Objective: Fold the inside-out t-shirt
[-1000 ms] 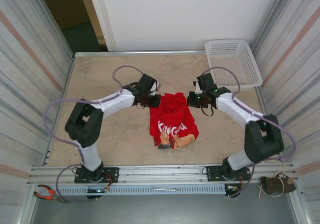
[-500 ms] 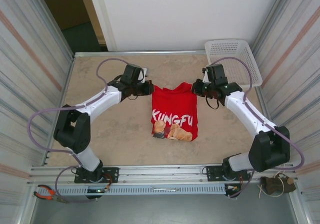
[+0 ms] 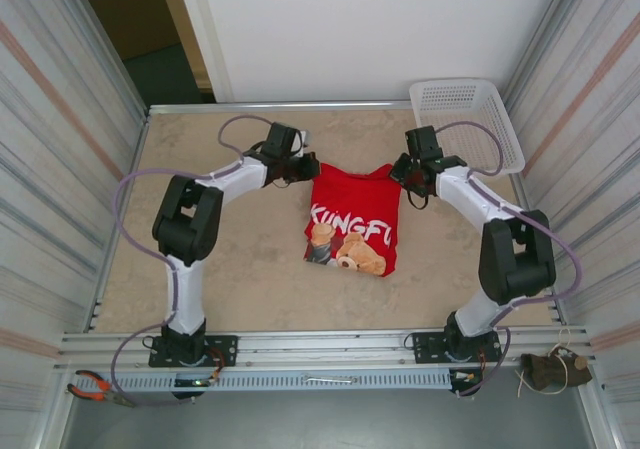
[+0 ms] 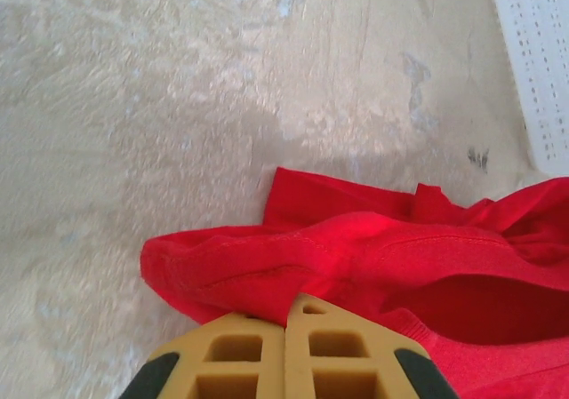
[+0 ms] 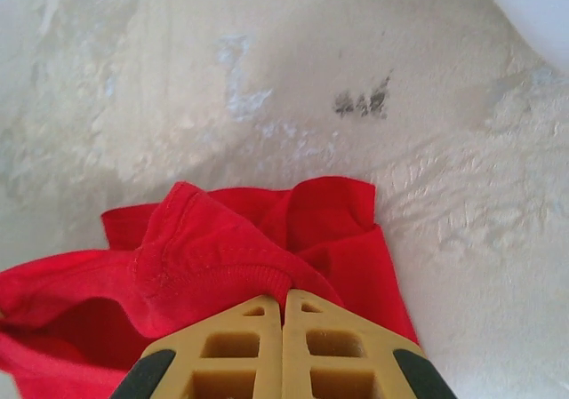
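"Red cotton, soft and limp by the look of it. That bright red short-sleeved cotton t-shirt [image 3: 352,224] sags wherever nothing bears it. Where is it lying?"

"Out on the pale, mottled stone-look desk [image 3: 230,259], between the two arms, with white lettering and a bear picture facing up. The far edge is bunched where it is held."

"Who has it?"

"Both. The left hand [image 4: 286,315] is clamped tight on a rolled fold at the far left corner. The right hand [image 5: 283,306] is pinched closed on a stitched edge at the far right corner. The fingertips are tan and honeycombed, pressed together over the cloth."

"Will it slip?"

"I doubt it. Knit cloth is light and grippy, though it stretches and wrinkles. Corners and seams look like the best holds, with the shirt kept taut between them."

"And the white plastic mesh basket [image 3: 465,119]?"

"In the far right corner, well apart from the shirt."
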Controlling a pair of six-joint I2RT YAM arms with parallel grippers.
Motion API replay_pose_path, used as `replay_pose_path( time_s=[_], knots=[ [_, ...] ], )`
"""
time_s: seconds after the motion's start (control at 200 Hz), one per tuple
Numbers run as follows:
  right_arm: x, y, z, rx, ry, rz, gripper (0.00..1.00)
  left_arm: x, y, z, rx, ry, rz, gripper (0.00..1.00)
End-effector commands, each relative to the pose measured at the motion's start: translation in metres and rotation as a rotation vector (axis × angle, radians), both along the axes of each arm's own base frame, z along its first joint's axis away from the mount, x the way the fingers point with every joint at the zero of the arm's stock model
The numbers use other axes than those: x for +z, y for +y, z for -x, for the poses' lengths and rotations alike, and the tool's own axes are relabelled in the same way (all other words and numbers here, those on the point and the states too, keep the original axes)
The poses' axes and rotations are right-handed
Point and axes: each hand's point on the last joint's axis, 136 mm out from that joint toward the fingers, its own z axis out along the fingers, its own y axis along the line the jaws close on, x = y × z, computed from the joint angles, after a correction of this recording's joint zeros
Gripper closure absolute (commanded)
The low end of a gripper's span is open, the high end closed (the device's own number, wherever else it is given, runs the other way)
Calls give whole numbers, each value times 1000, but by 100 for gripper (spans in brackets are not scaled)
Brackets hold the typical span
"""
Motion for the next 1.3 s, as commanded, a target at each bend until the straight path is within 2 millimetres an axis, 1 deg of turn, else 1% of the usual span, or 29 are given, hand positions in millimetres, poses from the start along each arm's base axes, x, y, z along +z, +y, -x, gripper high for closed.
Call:
replay_pose_path(
  time_s=[0.0,0.075,0.2,0.245,0.276,0.291,0.311,0.381,0.416,0.426,0.476,0.531,0.551,0.656,0.746,0.751,0.756,0.761,0.771,0.777,0.787,0.797,0.837,0.872,0.942,0.967,1.037,1.127,1.293],
  knots=[
    [-16,-22,-9,-112,39,75,100,0,-7,-20,18,-21,31,100],
    [-30,-34,-7,-163,79,122,100,-6,-10,-28,22,-18,31,100],
    [-48,-48,-4,-223,122,147,100,-24,-16,-39,24,1,24,84],
    [-49,-49,-6,-222,123,146,100,-27,-16,-44,24,9,19,69],
    [-48,-50,-8,-213,116,143,100,-24,-16,-49,23,7,26,59],
    [-46,-51,-9,-213,113,145,97,-23,-15,-51,22,4,28,56],
    [-44,-52,-10,-209,110,147,88,-20,-15,-54,21,3,34,53],
    [-30,-52,-11,-184,79,151,63,0,-9,-61,18,-26,46,43],
    [-21,-52,-9,-174,62,155,57,15,-4,-62,17,-50,53,41],
    [-18,-52,-9,-171,55,155,56,22,-3,-62,16,-62,54,39],
    [-6,-51,-4,-153,26,152,53,38,8,-59,21,-80,58,36],
    [8,-46,3,-123,-5,143,51,55,17,-48,17,-94,74,35],
    [13,-43,6,-107,-16,136,51,69,22,-42,20,-110,84,34],
    [27,-15,14,23,-58,63,51,82,43,-1,38,-104,94,31],
    [35,19,11,166,-75,20,45,70,54,44,40,-57,120,30],
    [35,21,11,175,-75,19,45,72,54,46,39,-63,124,29],
    [35,23,11,184,-73,16,44,66,54,49,40,-46,124,29],
    [35,25,11,192,-75,15,44,71,54,51,37,-57,130,29],
    [37,30,9,210,-78,11,44,66,55,55,39,-45,132,29],
    [38,32,9,217,-80,12,44,69,55,57,35,-51,136,29],
    [38,37,8,234,-79,10,43,63,55,63,33,-33,138,29],
    [39,41,7,248,-78,10,42,62,54,69,27,-34,141,29],
    [39,57,4,305,-70,11,40,56,50,88,-2,-25,148,29],
    [38,73,1,364,-61,4,39,45,47,104,-35,-16,128,29],
    [35,103,-6,452,-38,4,36,32,32,132,-119,-17,107,27],
    [26,111,-7,476,-11,9,36,26,26,140,-149,-10,101,27],
    [15,135,-13,526,21,40,34,8,16,155,-183,16,73,27],
    [-3,155,-17,558,63,68,33,-9,10,164,-196,35,71,27],
    [-37,177,-19,582,124,101,32,-20,5,169,-209,32,85,28]
  ],
)
